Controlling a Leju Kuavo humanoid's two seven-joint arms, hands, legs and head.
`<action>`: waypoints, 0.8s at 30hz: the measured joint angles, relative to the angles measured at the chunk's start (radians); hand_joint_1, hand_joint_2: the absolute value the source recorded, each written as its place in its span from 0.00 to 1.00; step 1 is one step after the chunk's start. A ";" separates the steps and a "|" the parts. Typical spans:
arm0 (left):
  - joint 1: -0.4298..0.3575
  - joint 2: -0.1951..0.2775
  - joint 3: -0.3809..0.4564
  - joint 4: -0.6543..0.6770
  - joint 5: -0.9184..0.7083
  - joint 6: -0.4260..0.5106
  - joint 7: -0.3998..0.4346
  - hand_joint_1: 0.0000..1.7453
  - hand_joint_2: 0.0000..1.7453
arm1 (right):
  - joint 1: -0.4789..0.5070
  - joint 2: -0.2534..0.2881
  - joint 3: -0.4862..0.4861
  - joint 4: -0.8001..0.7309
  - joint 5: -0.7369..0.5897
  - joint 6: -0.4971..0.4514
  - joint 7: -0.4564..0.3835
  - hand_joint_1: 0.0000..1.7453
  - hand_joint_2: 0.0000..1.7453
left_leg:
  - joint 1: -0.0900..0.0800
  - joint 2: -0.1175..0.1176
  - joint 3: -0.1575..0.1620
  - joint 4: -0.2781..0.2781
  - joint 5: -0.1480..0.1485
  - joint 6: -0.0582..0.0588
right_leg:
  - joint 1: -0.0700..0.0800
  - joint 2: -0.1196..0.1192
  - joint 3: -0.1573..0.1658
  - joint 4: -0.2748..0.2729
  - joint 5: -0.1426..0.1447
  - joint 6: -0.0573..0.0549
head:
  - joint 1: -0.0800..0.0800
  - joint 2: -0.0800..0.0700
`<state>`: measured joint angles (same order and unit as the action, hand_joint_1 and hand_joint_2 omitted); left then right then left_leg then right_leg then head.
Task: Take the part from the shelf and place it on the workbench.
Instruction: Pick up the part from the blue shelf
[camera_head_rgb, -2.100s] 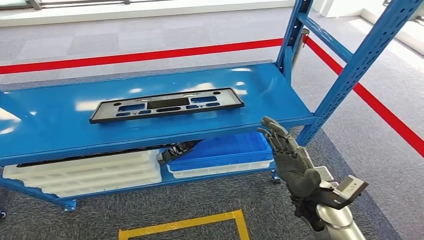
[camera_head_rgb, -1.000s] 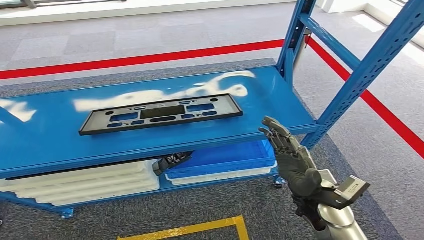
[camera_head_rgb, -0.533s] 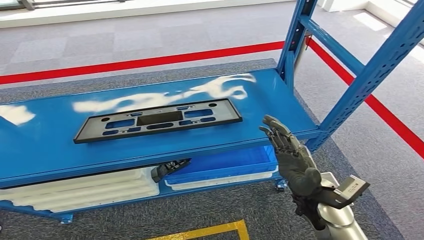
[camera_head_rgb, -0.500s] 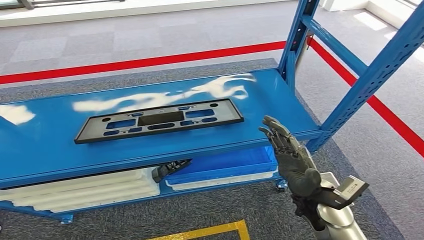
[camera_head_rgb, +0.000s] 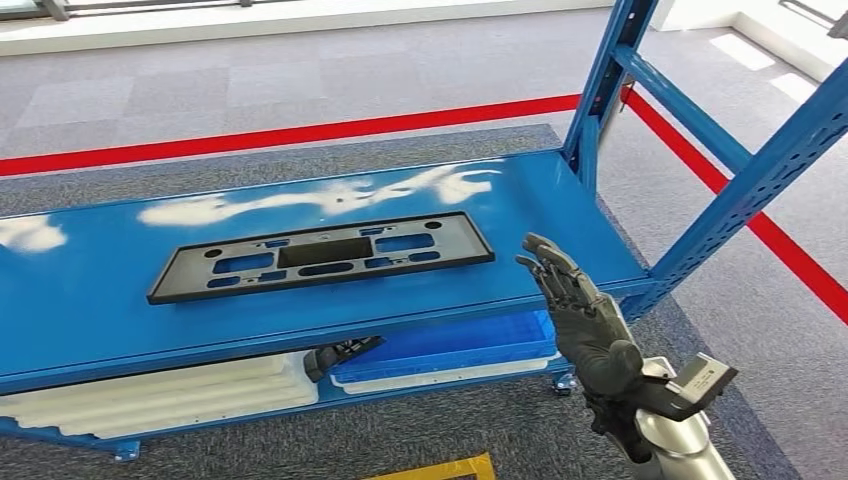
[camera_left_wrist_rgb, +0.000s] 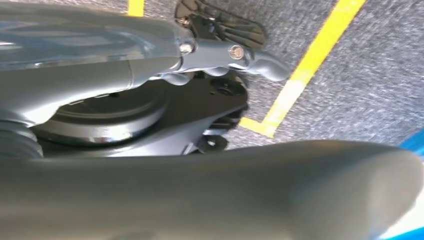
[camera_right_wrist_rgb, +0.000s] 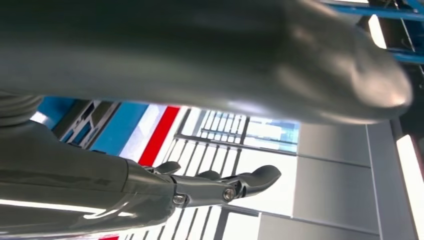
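A long black plastic panel (camera_head_rgb: 322, 256) with several cutouts lies flat on the blue shelf (camera_head_rgb: 100, 310), near its middle. My right hand (camera_head_rgb: 585, 325) is raised in front of the shelf's right front edge, fingers extended and apart, holding nothing, a short way right of the panel's end. In the right wrist view its thumb (camera_right_wrist_rgb: 225, 60) and fingers (camera_right_wrist_rgb: 220, 187) are spread with nothing between them, and part of the panel (camera_right_wrist_rgb: 82, 127) shows beyond. The left hand (camera_left_wrist_rgb: 225, 55) hangs low over the carpet with fingers stretched out and holds nothing.
Blue upright posts (camera_head_rgb: 745, 190) and a cross beam rise at the shelf's right end. Below the shelf sit a blue bin (camera_head_rgb: 450, 345), white trays (camera_head_rgb: 160, 395) and a dark part (camera_head_rgb: 340, 355). Red tape (camera_head_rgb: 300, 130) and yellow tape (camera_left_wrist_rgb: 305, 70) mark the grey carpet.
The whole picture has shifted: the camera has drawn closer to the shelf and turned slightly. My right hand keeps the same raised pose. The panel lies as before.
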<state>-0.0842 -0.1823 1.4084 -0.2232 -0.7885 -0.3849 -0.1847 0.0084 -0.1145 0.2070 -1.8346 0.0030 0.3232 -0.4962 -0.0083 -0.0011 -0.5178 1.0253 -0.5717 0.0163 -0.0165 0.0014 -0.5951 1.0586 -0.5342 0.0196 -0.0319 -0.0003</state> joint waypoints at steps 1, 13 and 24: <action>-0.001 0.000 0.000 0.000 0.000 0.000 0.000 0.00 0.00 | 0.001 0.000 0.000 0.000 0.000 -0.001 0.000 0.00 0.00 | 0.001 0.000 0.000 0.000 -0.002 -0.001 | -0.001 0.000 0.000 0.000 -0.003 -0.007 | 0.000 0.000; 0.004 0.002 0.000 0.000 0.003 -0.001 -0.003 0.00 0.00 | 0.005 -0.001 0.001 -0.003 0.013 -0.011 0.010 0.00 1.00 | -0.001 -0.002 -0.099 0.073 0.064 0.008 | -0.003 0.000 0.053 -0.006 -0.043 -0.023 | -0.001 0.000; 0.004 0.001 0.000 0.000 0.014 -0.001 -0.006 0.00 0.00 | 0.015 -0.010 0.005 -0.016 0.039 -0.039 0.036 0.00 0.75 | 0.007 0.001 -0.041 -0.020 0.058 0.034 | -0.013 -0.001 -0.069 0.225 -0.137 0.029 | 0.000 0.000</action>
<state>-0.0801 -0.1816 1.4088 -0.2228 -0.7746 -0.3855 -0.1903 0.0237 -0.1250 0.2118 -1.8502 0.0424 0.2844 -0.4604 -0.0010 0.0003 -0.5592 1.0053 -0.5140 0.0501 -0.0296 0.0007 -0.6637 1.2838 -0.6710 0.0483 -0.0320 -0.0004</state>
